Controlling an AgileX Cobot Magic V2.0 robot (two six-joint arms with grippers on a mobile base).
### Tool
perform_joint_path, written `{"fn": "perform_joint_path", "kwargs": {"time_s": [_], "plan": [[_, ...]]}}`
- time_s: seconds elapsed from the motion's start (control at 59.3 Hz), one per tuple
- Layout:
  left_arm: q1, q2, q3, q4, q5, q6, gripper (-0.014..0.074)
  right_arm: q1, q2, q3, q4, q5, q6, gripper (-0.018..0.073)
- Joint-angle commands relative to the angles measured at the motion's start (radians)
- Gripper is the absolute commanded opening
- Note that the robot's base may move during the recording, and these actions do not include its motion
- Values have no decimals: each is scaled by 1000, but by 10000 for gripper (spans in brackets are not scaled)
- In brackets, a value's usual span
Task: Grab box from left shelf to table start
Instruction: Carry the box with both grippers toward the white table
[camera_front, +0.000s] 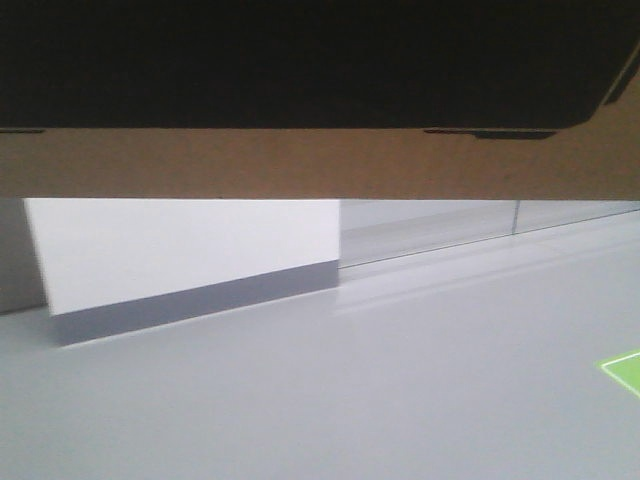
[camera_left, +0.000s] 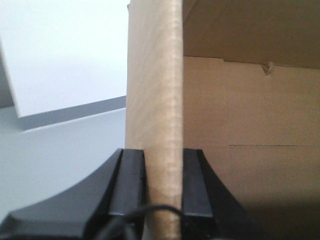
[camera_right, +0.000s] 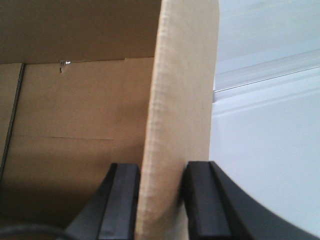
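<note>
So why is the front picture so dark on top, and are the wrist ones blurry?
Front view: the box crowds the top, black panel soft. Left wrist view: cardboard in the left gripper blurs, too near. Right wrist view: same at the right gripper, shadow lower left.

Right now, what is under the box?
Below its edge, a pale smooth surface with a green patch shows, not touching the box. What lies directly beneath its base is covered by the box itself.

The left tool (camera_left: 163, 187) straddles one edge panel of the box (camera_left: 250, 125), box body to its right; the right tool (camera_right: 161, 197) straddles the opposite panel, body leftward. Beyond both lies, seemingly, the floor (camera_front: 350, 400).
</note>
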Motion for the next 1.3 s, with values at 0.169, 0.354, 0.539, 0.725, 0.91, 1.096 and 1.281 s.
{"fn": "perform_joint_path", "kwargs": {"time_s": [0.169,0.354,0.539,0.725,0.91,1.096,1.281], "plan": [[2,-14,-46,52,-205,-10,-85,-10,19,-22,-148,-133,-7,57],[2,-14,-46,52,-205,-10,-85,-10,19,-22,-148,-134,-7,57],[2,-14,-46,52,-205,-10,-86,-10,19,-22,-148,-132,-7,57],[2,-14,-46,52,-205,-10,-85,-10,19,-22,-148,-133,-7,57],[2,-14,-46,52,-205,-10,-85,-10,19,-22,-148,-133,-7,57],[2,-14,-46,52,-205,-10,-85,-10,19,-22,-148,-133,-7,57],[2,-14,-46,52,-205,-10,-85,-10,19,-22,-148,-133,-7,57]]}}
